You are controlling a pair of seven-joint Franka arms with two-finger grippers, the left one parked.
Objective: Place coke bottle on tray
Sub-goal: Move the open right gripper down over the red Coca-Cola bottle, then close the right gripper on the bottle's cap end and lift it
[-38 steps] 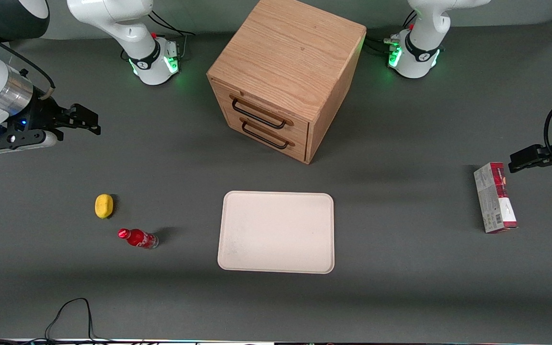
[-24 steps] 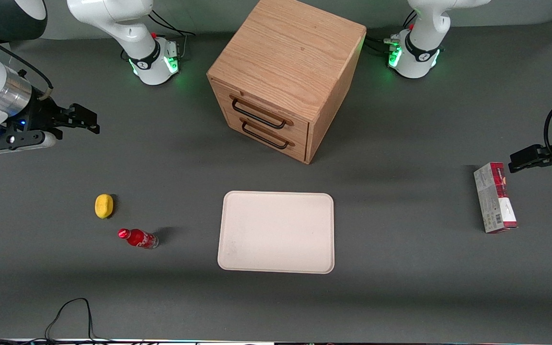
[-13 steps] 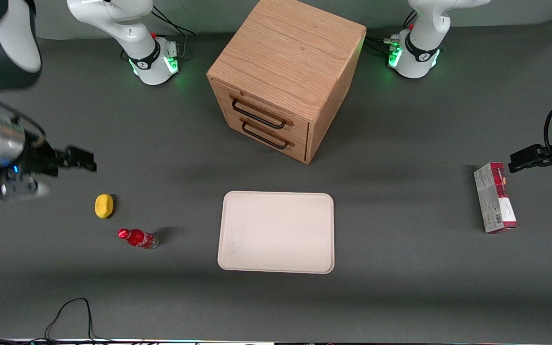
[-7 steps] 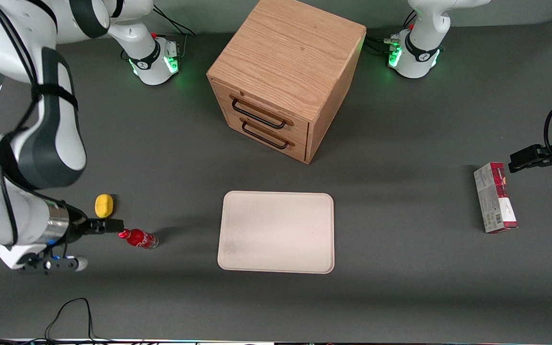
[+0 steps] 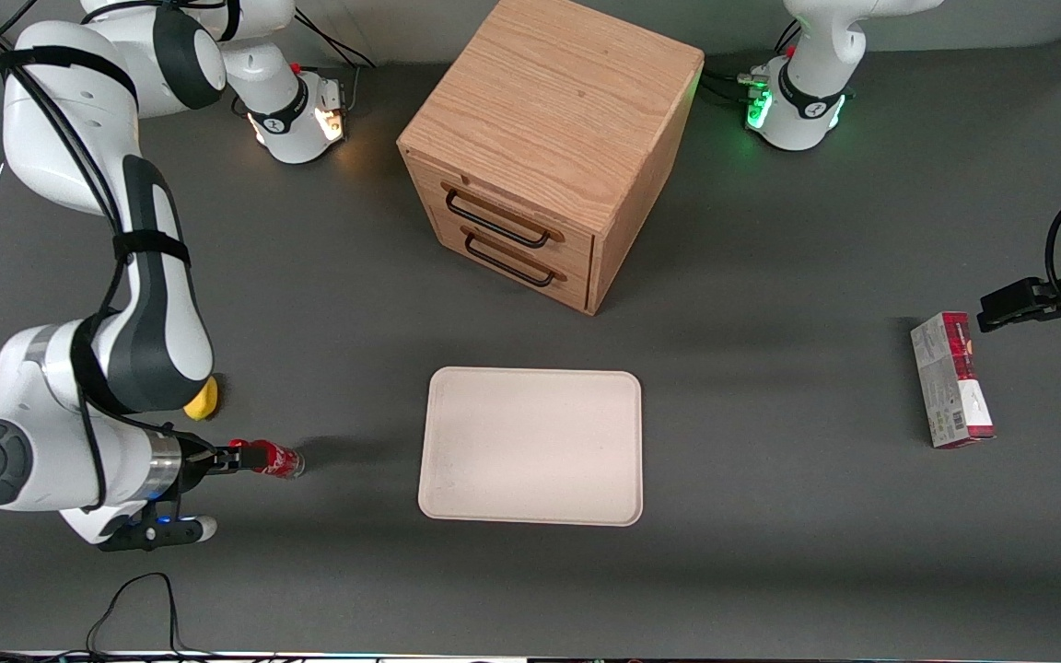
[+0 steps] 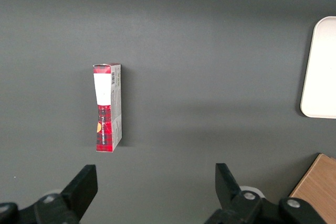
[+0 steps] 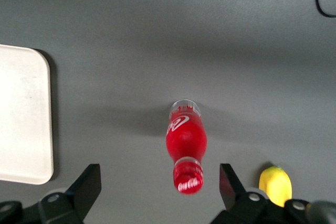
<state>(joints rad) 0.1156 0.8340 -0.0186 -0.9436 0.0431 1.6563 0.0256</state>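
Observation:
The coke bottle (image 5: 273, 459) is small and red with a red cap. It stands upright on the grey table, toward the working arm's end, apart from the tray. The cream-white tray (image 5: 530, 447) lies flat in front of the wooden cabinet and holds nothing. My gripper (image 5: 228, 458) hovers over the bottle's cap. In the right wrist view the gripper (image 7: 159, 187) is open, its two fingers wide apart, with the bottle (image 7: 186, 142) and its cap between them, touching neither. The tray's rounded corner (image 7: 23, 114) also shows in that view.
A yellow object (image 5: 205, 399) lies just farther from the front camera than the bottle, partly covered by my arm; it also shows in the right wrist view (image 7: 275, 184). A wooden drawer cabinet (image 5: 549, 147) stands mid-table. A red-and-white carton (image 5: 951, 379) lies toward the parked arm's end. A black cable (image 5: 134, 599) loops at the near edge.
My arm has swung from farther back toward the front camera and come down over the bottle. The bottle, tray and yellow object have not moved.

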